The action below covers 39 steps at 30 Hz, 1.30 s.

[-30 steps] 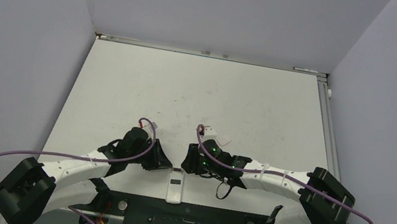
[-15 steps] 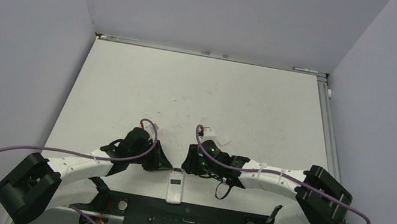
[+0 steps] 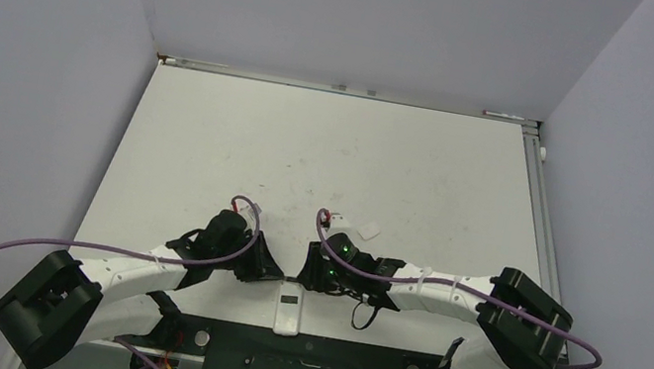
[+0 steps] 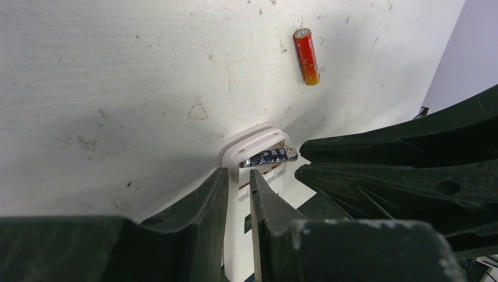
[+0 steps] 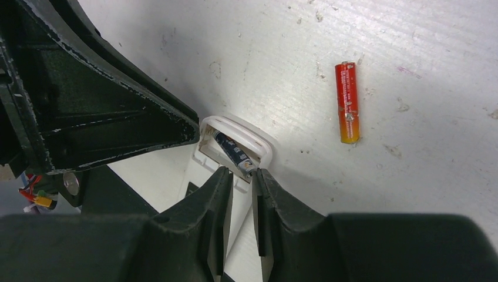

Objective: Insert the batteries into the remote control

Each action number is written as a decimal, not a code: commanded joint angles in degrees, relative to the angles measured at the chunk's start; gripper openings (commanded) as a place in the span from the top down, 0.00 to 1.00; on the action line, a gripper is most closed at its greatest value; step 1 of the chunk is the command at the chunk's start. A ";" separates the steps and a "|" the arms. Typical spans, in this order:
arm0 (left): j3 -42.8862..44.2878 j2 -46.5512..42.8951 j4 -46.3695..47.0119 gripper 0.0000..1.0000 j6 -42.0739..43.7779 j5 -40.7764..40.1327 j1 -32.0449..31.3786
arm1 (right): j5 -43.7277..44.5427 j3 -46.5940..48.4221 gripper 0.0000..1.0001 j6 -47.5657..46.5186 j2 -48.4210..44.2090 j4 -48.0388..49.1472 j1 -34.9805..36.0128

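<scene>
**A:** Well, where does the small flat white rectangular remote control (image 3: 288, 314) lie?

**B:** It lies on the scuffed white table (image 3: 330, 145), at the near edge, between the two arms. Its far end is an open compartment with a rounded white rim.

**A:** And the batteries?

**B:** The thin dark battery (image 5: 234, 154) with pale print sits inside that compartment, just behind the rim and running alongside it. Whether it is fully seated cannot be told. The thin red battery (image 5: 346, 103), fading to orange at one end, lies loose on the table beyond the remote control. It is well apart from both arms, and nothing touches it.

**A:** How does the black two-finger left gripper (image 4: 238, 171) stand?

**B:** It hangs low over the compartment end from the left. Its jaws are drawn close, with only a thin slit between them. White plastic and a bit of reddish wire show through the slit. Whether the jaws pinch anything cannot be told.

**A:** And the black right gripper (image 5: 242, 170)?

**B:** It comes in from the right, with its fingertips (image 5: 226, 176) right at one end of the dark battery. Its jaws are nearly together too, with a slim gap left. The views do not settle whether they nip that end or merely stand against it.

**A:** Anything else on the table?

**B:** A small loose white chip (image 3: 366, 228) lies just beyond the right arm's wrist.
</scene>
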 commanded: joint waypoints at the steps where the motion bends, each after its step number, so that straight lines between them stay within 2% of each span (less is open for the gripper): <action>1: -0.14 0.33 3.21 0.83 0.28 0.58 0.26 | -0.17 1.57 0.80 0.48 1.34 3.01 0.49; 21: -0.41 0.51 3.65 0.85 0.28 0.97 0.25 | -0.04 2.41 0.91 0.51 2.30 2.83 1.15; 39: 0.02 2.46 4.71 0.87 1.80 2.68 0.08 | 1.90 4.98 0.91 -0.74 4.19 0.19 1.55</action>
